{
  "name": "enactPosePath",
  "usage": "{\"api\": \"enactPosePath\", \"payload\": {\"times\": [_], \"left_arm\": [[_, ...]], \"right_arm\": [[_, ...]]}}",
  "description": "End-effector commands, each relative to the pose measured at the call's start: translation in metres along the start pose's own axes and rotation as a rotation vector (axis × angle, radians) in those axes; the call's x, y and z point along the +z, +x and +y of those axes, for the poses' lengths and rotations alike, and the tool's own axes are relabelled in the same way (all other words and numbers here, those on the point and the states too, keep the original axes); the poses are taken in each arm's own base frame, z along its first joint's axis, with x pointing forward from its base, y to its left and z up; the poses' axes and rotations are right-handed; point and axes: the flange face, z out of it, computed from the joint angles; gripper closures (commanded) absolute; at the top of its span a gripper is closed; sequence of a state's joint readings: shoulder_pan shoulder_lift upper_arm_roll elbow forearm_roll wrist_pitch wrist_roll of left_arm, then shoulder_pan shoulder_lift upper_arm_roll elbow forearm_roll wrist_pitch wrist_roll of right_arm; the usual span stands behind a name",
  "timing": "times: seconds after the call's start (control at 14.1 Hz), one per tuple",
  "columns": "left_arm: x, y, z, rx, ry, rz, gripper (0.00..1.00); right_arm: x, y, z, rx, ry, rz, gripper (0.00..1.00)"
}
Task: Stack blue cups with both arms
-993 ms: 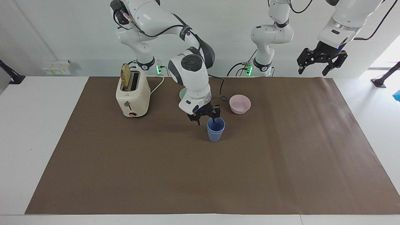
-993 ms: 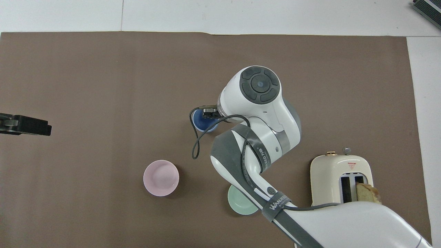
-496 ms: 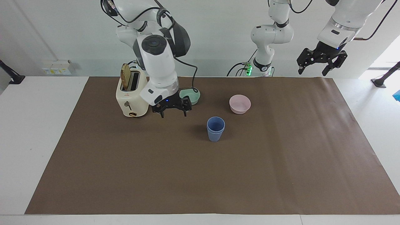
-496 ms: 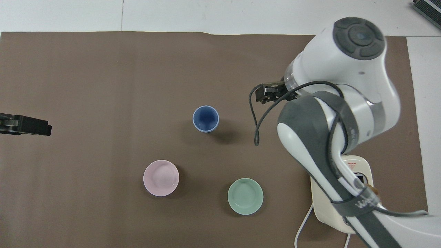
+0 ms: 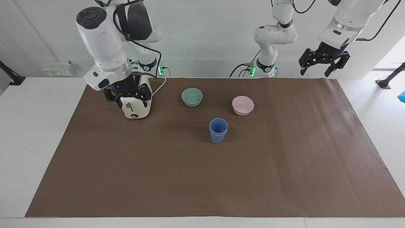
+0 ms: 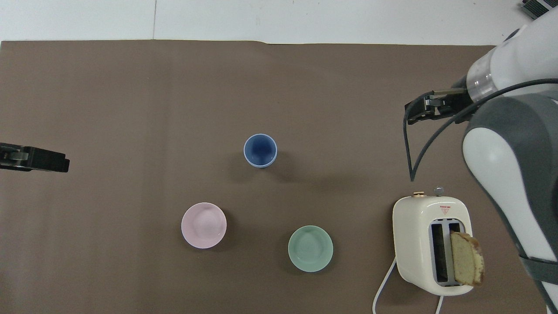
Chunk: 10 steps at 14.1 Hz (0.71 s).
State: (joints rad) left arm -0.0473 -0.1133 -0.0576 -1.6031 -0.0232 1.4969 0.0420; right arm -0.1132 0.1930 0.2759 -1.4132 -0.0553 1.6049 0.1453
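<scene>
Its fingers spread and holding nothing, the right gripper (image 5: 127,97) hangs in front of the toaster (image 5: 135,109) on a bent, upright arm, well apart from the blue cups (image 5: 218,130), which stand nested as one stack toward the table's middle, farther from the robots than the green bowl (image 5: 192,97) and pink bowl (image 5: 242,105); the left gripper (image 5: 322,63) waits open at its own end. The stacking looks done, and only a retreat seems left
</scene>
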Motion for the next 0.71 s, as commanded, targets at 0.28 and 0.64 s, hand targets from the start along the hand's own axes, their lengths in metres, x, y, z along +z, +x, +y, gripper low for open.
{"api": "enactPosePath", "payload": {"times": [0.28,0.64], "left_arm": [[-0.001,-0.003,-0.002,-0.005,-0.007,0.003,0.0],[-0.001,-0.004,-0.003,-0.005,-0.01,-0.006,0.0]], "right_arm": [[-0.03,-0.016,0.078,-0.044,-0.062,0.021,0.0],[-0.055,-0.031,0.096,-0.012,-0.059,0.05,0.0]]}}
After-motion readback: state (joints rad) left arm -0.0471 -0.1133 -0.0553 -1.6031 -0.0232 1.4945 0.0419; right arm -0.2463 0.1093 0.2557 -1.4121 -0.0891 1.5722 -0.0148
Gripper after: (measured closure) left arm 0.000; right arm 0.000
